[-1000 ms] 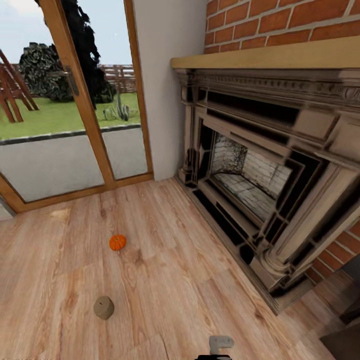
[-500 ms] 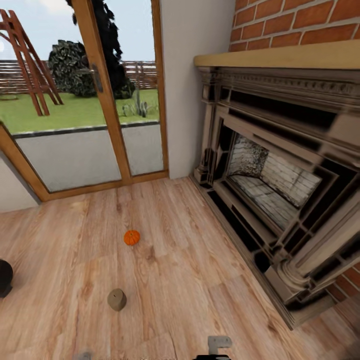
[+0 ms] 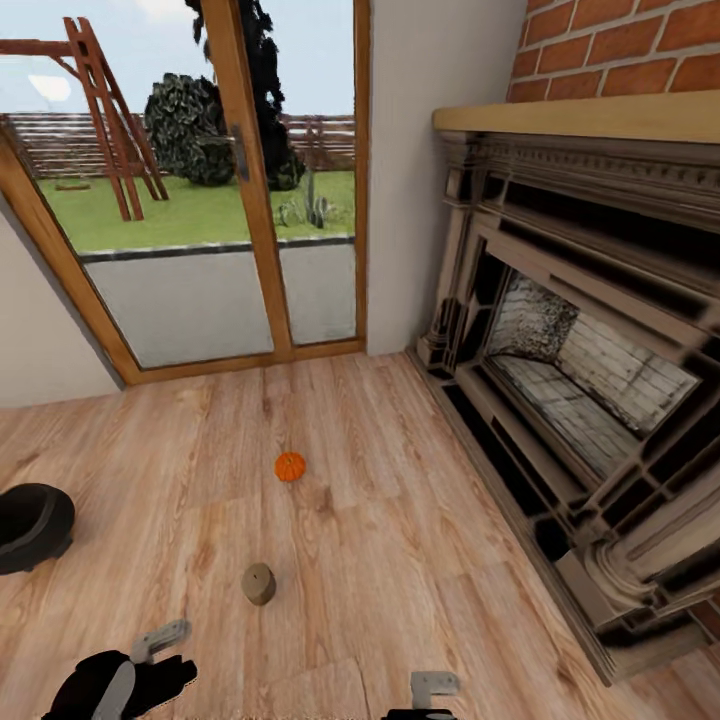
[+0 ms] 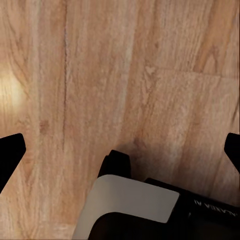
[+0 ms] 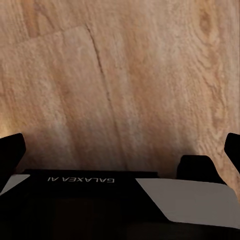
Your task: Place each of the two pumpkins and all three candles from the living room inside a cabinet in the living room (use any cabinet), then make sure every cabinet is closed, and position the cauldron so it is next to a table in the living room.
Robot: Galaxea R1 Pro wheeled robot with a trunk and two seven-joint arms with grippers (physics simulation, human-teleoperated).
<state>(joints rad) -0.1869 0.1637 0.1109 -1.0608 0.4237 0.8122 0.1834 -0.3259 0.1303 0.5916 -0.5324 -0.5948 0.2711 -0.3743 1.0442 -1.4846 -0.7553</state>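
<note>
A small orange pumpkin and a stubby candle sit apart on the wooden floor before the fireplace, the black cauldron at the left edge. In both wrist views, each arm's fingers spread wide over bare boards, released and grasping nothing.

Cauldron cut off by frame edge

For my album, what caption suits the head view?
Pumpkin, candle and cauldron lie on wooden floor beside fireplace.
</note>
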